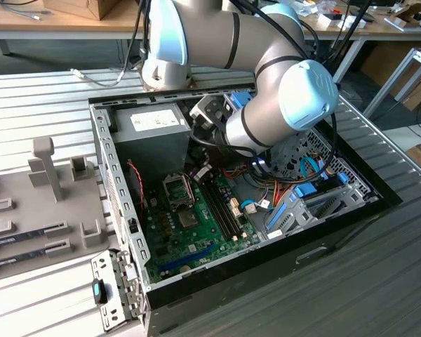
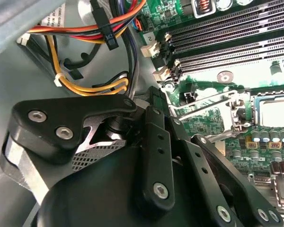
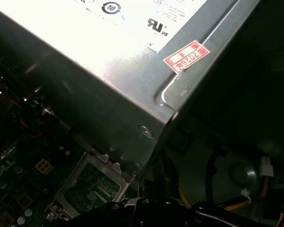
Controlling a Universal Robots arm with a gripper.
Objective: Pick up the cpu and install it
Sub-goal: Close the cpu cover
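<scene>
The cpu seems to lie in its socket (image 1: 177, 187) on the green board (image 1: 196, 225), where the second wrist view shows a pale silvery square (image 2: 280, 112) inside the metal frame, so placing looks done; the thin retention lever (image 2: 213, 137) stands raised, so locking seems left. The hand (image 1: 200, 172) hovers near the socket; it is shut on nothing. Black ribbed memory slots (image 2: 227, 45) lie beside the matte grey power supply (image 1: 151, 137).

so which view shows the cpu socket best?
The exterior view: the whole socket sits unobstructed on the green board. The second wrist view catches part of it at the frame edge. The first wrist view shows it dimly below the power supply.
</scene>
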